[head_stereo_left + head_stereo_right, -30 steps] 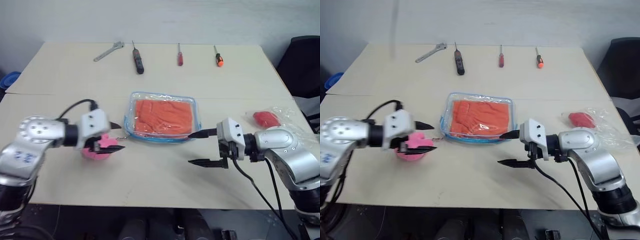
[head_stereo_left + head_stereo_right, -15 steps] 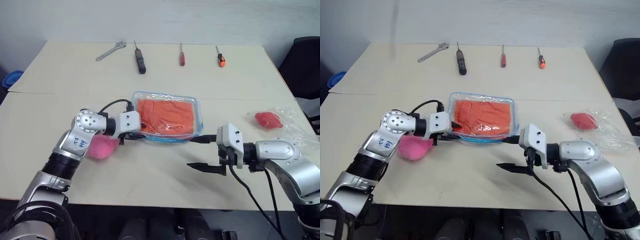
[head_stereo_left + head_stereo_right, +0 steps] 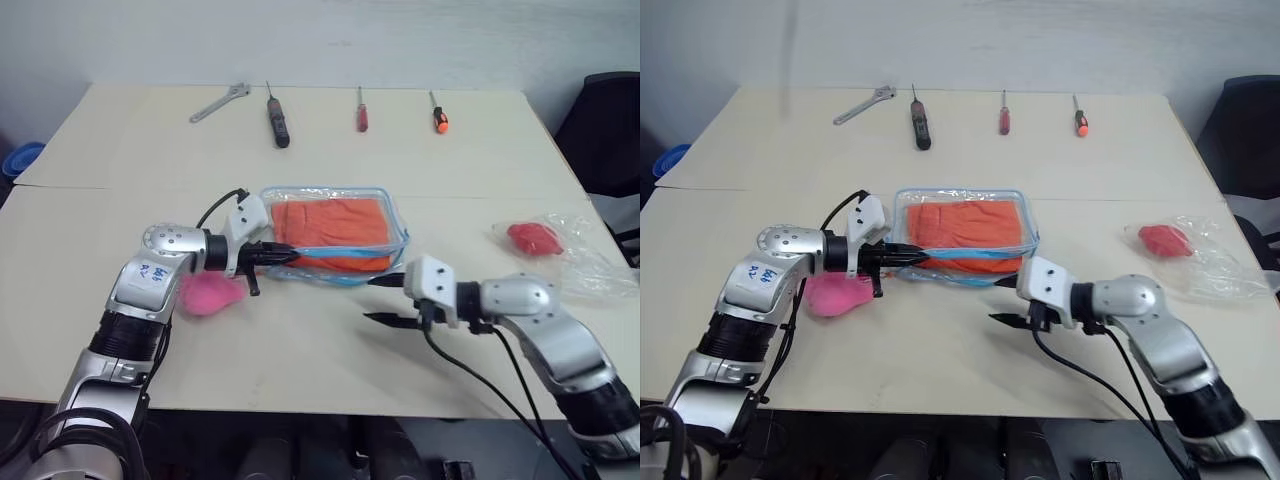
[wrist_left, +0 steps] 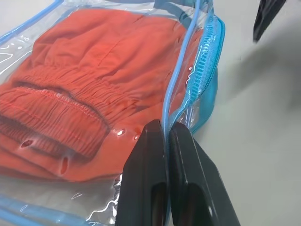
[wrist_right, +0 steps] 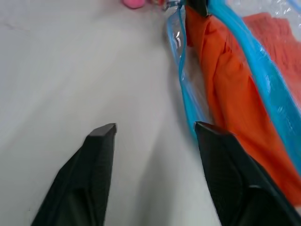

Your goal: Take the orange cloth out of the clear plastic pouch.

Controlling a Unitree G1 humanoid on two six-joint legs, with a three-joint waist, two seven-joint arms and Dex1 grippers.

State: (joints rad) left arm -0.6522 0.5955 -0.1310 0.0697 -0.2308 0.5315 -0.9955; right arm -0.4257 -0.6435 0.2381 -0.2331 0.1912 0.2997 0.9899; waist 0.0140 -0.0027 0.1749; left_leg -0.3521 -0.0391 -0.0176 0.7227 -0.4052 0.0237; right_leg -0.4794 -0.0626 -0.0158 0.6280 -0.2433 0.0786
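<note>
1. Clear plastic pouch (image 3: 335, 238) lies mid-counter (image 3: 300, 340), orange cloth (image 3: 330, 225) inside; bare counter in front.
2. Left gripper (image 4: 167, 136) fingers clenched on the pouch's blue trim.
3. Right gripper (image 5: 155, 129) fingers released, spread beside the pouch's near corner; the cloth's far side is blurred by film.

I count one clear pouch (image 3: 335, 240) on the table (image 3: 120, 150), with one orange cloth (image 3: 330, 228) inside it. Beside it I see one pink fluffy heart (image 3: 208, 295). Along the far edge I count four tools: one wrench (image 3: 218, 103) and three screwdrivers, a dark one (image 3: 276, 120), a red one (image 3: 360, 110) and an orange-handled one (image 3: 436, 113). Off to my right there is one thin film bag (image 3: 570, 250) holding one red item (image 3: 533, 238). Two grippers are in play, the left gripper (image 3: 283, 256) and the right gripper (image 3: 378, 300). At the far left edge I make out one blue thing (image 3: 20, 158), possibly a bowl. One dark chair (image 3: 605, 130) stands beyond the right corner.
</note>
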